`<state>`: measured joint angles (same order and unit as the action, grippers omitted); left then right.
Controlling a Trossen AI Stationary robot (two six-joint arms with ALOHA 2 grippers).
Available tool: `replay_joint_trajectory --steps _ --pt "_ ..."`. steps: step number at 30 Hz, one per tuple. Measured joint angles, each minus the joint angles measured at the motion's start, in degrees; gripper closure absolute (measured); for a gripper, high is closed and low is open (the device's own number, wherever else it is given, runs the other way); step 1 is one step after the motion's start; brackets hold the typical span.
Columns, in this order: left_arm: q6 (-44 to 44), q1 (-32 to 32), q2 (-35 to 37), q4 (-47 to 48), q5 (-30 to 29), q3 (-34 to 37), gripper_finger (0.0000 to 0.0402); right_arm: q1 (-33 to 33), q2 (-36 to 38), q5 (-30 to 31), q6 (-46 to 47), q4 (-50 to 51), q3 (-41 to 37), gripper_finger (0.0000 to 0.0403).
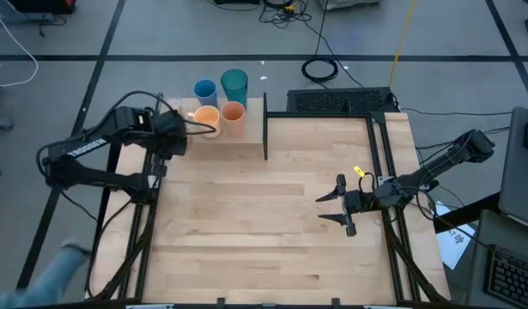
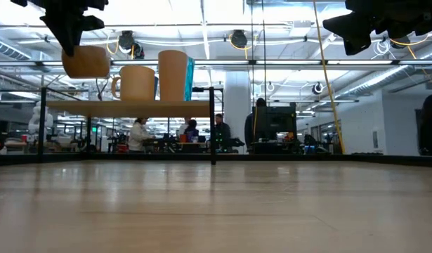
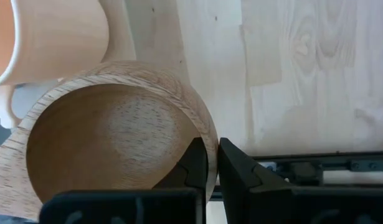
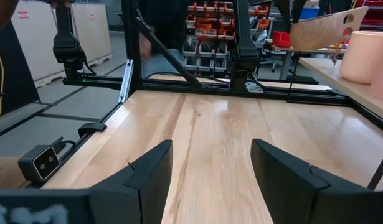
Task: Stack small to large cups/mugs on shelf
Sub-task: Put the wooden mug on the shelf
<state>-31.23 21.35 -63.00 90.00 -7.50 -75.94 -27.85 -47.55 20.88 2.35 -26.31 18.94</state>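
- Left gripper is pinched shut on the rim of a wooden cup, 1 finger inside the wall, 1 outside; the cup hangs tilted in the air, clear of any board.
- In the low view that wooden cup sits directly under the gripper, just beside the peach-orange mug and at about the height of the mug tops, above the shelf.
- Other cups stand on the shelf past the gripper: orange cup, blue cup, teal tumbler. Peach-orange mug is the nearest of them, almost touching the held cup.
- Right gripper waits over the surface, well apart from the shelf, fingers about half open, holding nothing.
- Risks as we judge them:
  - Thin rim pinch on a tilted cup: we expect it could swing or slip out if the arm moves fast.
  - Held cup is close to the mug; a sideways move could knock the mug, or push it into the orange cup behind.
  - Lowering while tilted, the cup could land on its edge and roll off the shelf.
  - Cups are crowded there; a release without a clear spot may leave it leaning on a neighbour.
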Motion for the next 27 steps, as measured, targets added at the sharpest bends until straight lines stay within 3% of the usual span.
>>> replay_joint_trajectory --steps 10,27 --pt "-11.07 5.22 0.0 0.02 1.45 0.0 0.0384 0.01 0.0 -0.02 -0.65 -0.01 0.0 0.0195" --pt "-16.36 10.09 -2.93 -0.02 1.52 0.02 0.0385 0.0 0.0 0.0 -0.93 -3.39 0.0 0.0195"
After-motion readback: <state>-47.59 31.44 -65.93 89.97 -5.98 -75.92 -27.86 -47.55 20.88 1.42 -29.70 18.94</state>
